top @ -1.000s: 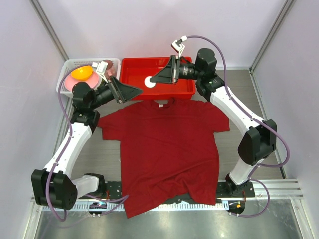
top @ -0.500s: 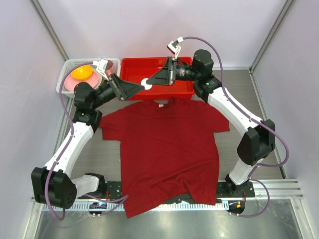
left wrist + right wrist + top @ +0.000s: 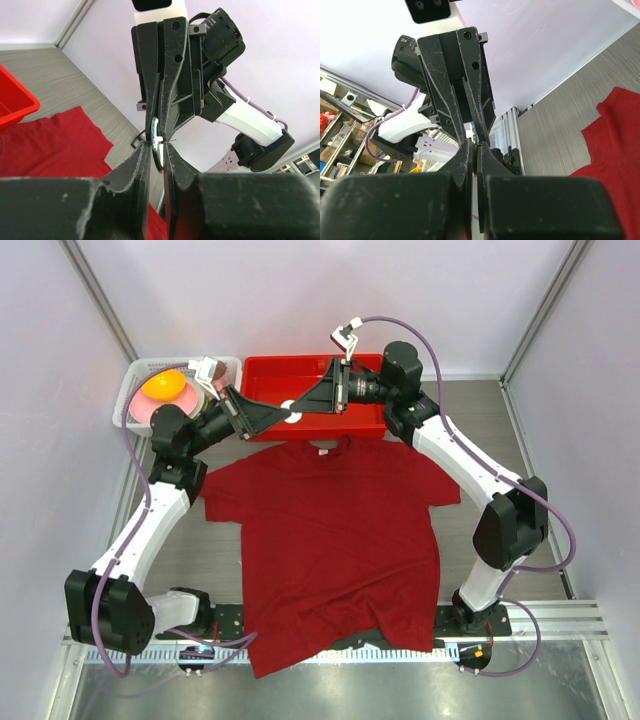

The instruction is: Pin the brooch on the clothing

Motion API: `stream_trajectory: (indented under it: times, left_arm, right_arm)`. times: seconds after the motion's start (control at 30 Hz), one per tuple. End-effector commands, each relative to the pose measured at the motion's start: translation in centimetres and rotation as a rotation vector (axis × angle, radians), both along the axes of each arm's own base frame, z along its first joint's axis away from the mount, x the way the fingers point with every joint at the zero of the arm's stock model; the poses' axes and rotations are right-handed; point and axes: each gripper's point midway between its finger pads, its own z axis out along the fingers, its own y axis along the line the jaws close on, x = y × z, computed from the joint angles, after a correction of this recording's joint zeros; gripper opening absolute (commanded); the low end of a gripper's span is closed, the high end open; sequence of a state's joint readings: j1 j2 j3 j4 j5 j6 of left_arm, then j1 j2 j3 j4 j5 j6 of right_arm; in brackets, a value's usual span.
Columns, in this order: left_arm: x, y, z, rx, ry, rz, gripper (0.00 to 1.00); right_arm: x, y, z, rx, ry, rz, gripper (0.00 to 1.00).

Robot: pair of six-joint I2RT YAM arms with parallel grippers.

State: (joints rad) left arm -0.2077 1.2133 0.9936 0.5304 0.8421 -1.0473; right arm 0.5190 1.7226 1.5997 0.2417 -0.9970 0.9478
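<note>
Where hands meet: brooch (image 3: 156, 146), edge-on in left wrist view, a speck from above.
Right hand (image 3: 299, 405): closed on it.
Left hand (image 3: 282, 413): flanks it narrowly; grip unclear.

One brooch (image 3: 156, 143), one T-shirt (image 3: 340, 540), one tray (image 3: 372, 428), one basket (image 3: 134, 370), two end effectors (image 3: 284, 413) (image 3: 299, 406)

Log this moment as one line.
brooch: between both grippers over tray | right gripper: shut on brooch | left gripper: jaws flanking brooch, grip unclear | shirt: flat, unpinned
</note>
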Motion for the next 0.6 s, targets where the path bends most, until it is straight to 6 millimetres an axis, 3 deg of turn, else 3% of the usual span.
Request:
stream_trajectory:
  times: [0.0,0.17,0.3,0.43,0.57]
  left_arm:
    - [-0.6,-0.1,1.9,-0.018,-0.077,-0.014,0.18]
    - [-1.5,-0.4,1.0,0.012,-0.078,-0.077,0.16]
    - [-3.7,-1.0,-0.1,0.077,-0.094,-0.221,0.17]
    - [-4.3,-1.0,-1.1,0.124,-0.094,-0.246,0.18]
    - [-4.0,-1.0,-1.3,0.127,-0.081,-0.244,0.11]
  right_arm:
    - [-0.9,0.2,1.6,0.032,-0.071,0.032,0.01]
    - [-1.1,0.2,1.7,0.025,-0.092,0.058,0.01]
    - [-1.5,0.0,0.7,-0.011,-0.105,0.074,0.01]
    - [-2.0,0.0,0.0,-0.029,-0.096,0.094,0.01]
    - [-2.6,0.3,-0.4,-0.036,-0.086,0.123,0.01]
